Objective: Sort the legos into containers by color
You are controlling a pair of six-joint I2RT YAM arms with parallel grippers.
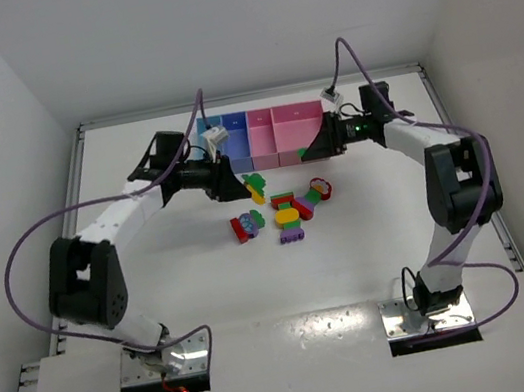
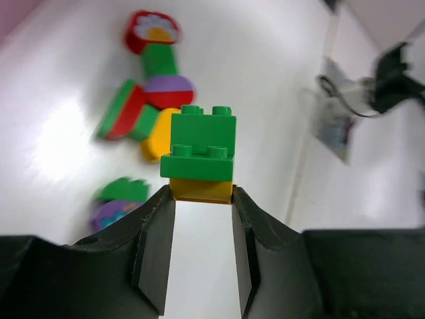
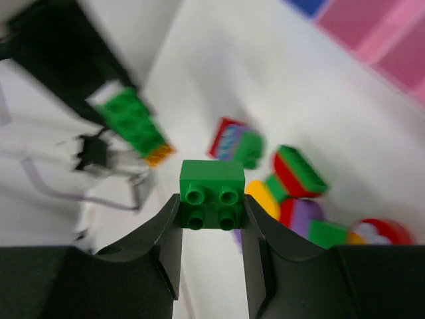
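My left gripper (image 2: 201,193) is shut on a yellow brick topped by a green one, a small clump (image 2: 199,156) held just in front of the containers (image 1: 262,140). In the top view this gripper (image 1: 243,186) hangs left of the loose legos (image 1: 289,217). My right gripper (image 3: 212,212) is shut on a single green brick (image 3: 212,189), and in the top view it (image 1: 309,151) hovers at the front wall of the wider pink bin (image 1: 299,128). Red, green, yellow and purple clumps (image 2: 149,86) lie on the white table between both arms.
The row of joined bins, blue on the left (image 1: 226,136) and pink on the right, stands at the back of the table. A red, green and purple clump (image 1: 247,224) lies nearest the left arm. White walls enclose the table (image 1: 207,287) on three sides.
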